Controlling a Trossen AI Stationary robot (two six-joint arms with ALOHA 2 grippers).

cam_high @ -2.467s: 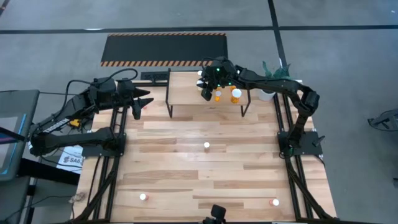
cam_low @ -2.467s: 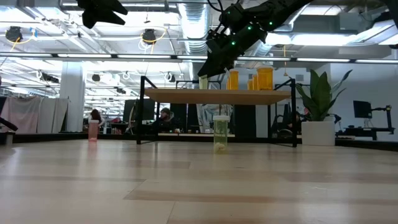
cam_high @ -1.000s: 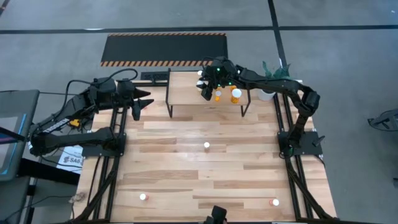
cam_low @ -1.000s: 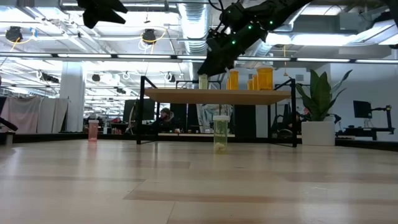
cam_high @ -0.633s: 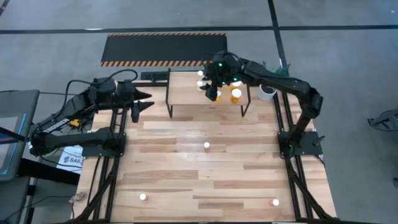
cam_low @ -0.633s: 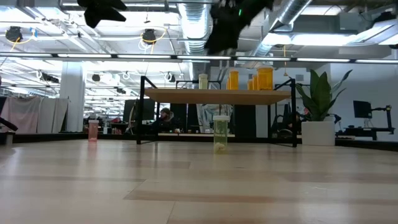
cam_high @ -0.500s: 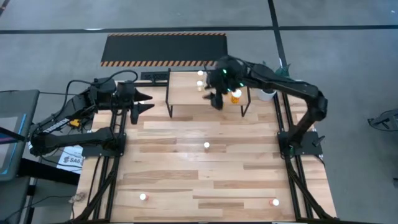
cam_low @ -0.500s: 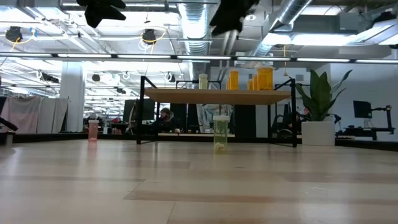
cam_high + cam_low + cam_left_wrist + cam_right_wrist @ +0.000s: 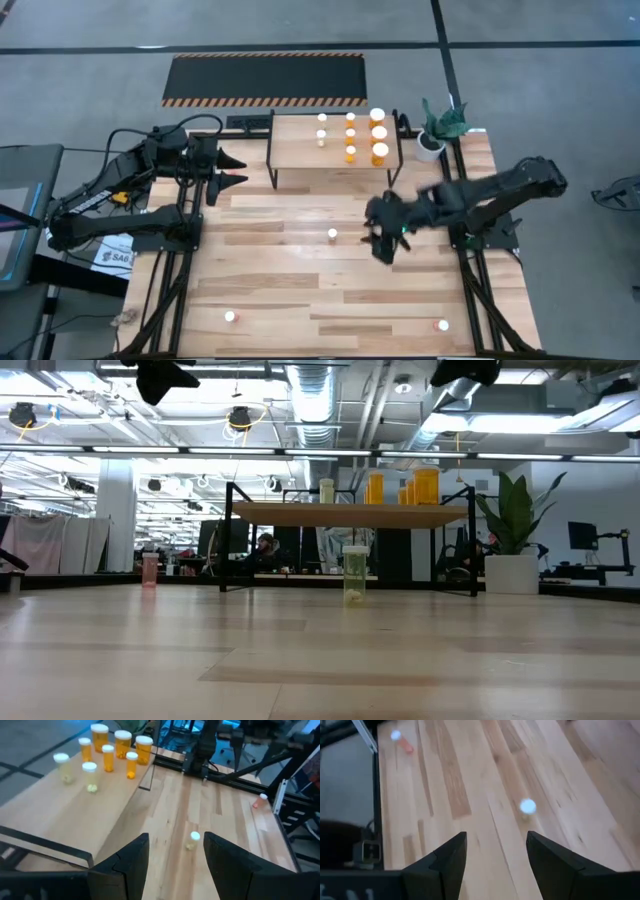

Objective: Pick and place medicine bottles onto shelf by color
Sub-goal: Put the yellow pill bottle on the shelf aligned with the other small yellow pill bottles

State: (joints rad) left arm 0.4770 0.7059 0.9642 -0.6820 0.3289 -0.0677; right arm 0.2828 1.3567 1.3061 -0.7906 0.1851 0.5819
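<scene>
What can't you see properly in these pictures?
- Right gripper: smeared by motion in the high view.
- Bottle colours on the shelf: mostly white caps show from above.
- Left gripper: cut off by the low view's top edge.
- Red-pink bottle: blurred in the right wrist view.

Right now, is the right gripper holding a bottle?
No. In the right wrist view the fingers stand apart with only bare tabletop between them; a bottle stands ahead, untouched.
</scene>
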